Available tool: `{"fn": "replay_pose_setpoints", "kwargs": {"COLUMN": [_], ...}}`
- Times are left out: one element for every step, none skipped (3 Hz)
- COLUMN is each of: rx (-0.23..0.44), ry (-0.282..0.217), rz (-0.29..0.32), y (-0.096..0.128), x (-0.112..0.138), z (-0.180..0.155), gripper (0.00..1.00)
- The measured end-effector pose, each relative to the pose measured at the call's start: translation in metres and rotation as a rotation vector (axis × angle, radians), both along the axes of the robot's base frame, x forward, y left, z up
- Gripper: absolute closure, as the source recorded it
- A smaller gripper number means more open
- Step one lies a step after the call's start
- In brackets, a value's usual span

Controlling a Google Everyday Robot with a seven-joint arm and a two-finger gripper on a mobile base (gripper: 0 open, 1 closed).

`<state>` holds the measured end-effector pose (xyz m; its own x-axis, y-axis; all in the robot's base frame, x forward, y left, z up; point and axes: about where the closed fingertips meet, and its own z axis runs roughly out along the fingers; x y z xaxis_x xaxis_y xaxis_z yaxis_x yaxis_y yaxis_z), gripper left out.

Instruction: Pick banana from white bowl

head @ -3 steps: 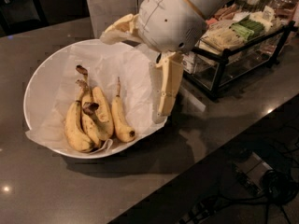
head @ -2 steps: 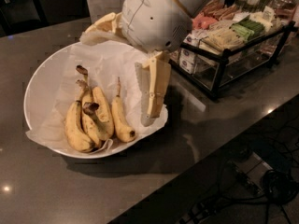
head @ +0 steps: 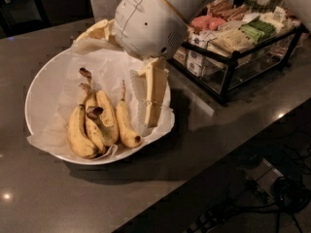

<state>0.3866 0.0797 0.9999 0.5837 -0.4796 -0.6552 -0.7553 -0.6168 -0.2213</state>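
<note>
The white bowl sits on the dark counter, lined with crinkled white paper. Several yellow bananas with brown spots lie in its near half, and one banana lies apart on the right. My gripper hangs over the right side of the bowl, open and empty. One cream finger points down just right of the single banana, a little apart from it. The other finger spreads out over the bowl's far rim. The round white wrist hides part of the paper.
A black wire rack with glass sides and packaged snacks stands on the counter to the right of the bowl. The counter's front edge runs diagonally at lower right, with cables on the floor below it.
My gripper has moved left, from the bowl's right rim to over the paper inside the bowl, closer to the single banana. The bananas and bowl have not moved.
</note>
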Motion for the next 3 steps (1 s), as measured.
{"fn": "replay_pose_setpoints", "kwargs": {"rx": [0.057, 0.135, 0.199], "ry": [0.036, 0.096, 0.156], "rz": [-0.021, 0.005, 0.051], "y": [-0.004, 0.006, 0.022], "x": [0.002, 0.011, 0.021], "z": [-0.018, -0.046, -0.069], "gripper": [0.0, 0.0, 0.0]}}
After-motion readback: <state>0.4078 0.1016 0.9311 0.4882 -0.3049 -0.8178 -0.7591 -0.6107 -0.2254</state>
